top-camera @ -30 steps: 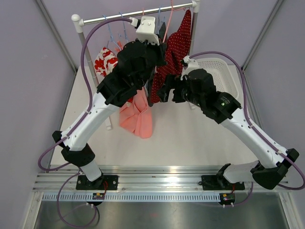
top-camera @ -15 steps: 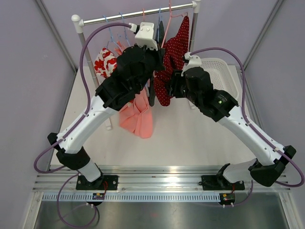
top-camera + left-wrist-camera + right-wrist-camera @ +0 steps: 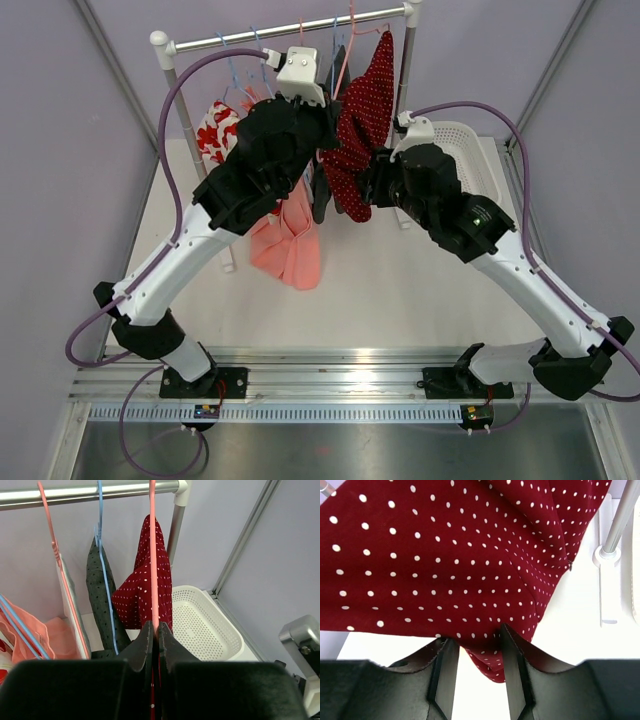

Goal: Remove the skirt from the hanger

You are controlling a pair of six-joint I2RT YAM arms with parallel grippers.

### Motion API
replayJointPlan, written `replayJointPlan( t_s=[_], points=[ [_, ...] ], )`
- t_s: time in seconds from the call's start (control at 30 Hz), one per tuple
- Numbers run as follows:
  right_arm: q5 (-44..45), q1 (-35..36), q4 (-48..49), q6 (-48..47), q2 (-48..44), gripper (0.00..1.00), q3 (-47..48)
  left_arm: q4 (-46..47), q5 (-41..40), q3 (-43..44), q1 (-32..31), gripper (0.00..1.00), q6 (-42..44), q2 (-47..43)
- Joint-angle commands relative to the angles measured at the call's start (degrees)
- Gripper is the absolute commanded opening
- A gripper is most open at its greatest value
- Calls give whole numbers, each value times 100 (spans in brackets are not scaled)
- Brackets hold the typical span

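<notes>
The skirt [image 3: 365, 110] is dark red with white dots and hangs from a pink hanger [image 3: 152, 540] on the rail [image 3: 280, 35], near its right end. My left gripper [image 3: 154, 625] is shut on the hanger's thin pink wire just below the rail, with the skirt [image 3: 145, 580] draped behind it. My right gripper [image 3: 477, 642] is closing on a bunched fold of the skirt [image 3: 445, 555] at its lower edge, fabric filling the gap between the fingers. In the top view the right gripper [image 3: 368, 185] has the hem between its part-open fingers.
A white perforated basket [image 3: 465, 150] sits at the back right beside the rack's right post [image 3: 615, 525]. Other garments hang to the left: a dark dotted one [image 3: 100, 590] on a blue hanger [image 3: 102, 555], a salmon one [image 3: 290, 245] and a red-and-white floral one [image 3: 218, 130].
My right gripper is closing on the skirt's lower edge. The left gripper stays shut on the hanger, at about the same height.
</notes>
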Motion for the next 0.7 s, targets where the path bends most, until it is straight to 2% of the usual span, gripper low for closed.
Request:
replayJointPlan(
  t_s=[0.0,0.6,0.67],
  points=[
    [110,27,65,-183,-89,44,145,665,-126,82,-31,0,99,-377],
    [30,27,161,-394,-397,48,-13,691,-258,-278,-22,0,266,-509],
    [-5,27,126,-411,-397,54,-12,691,-284,-287,-14,0,301,-509]
  ],
)
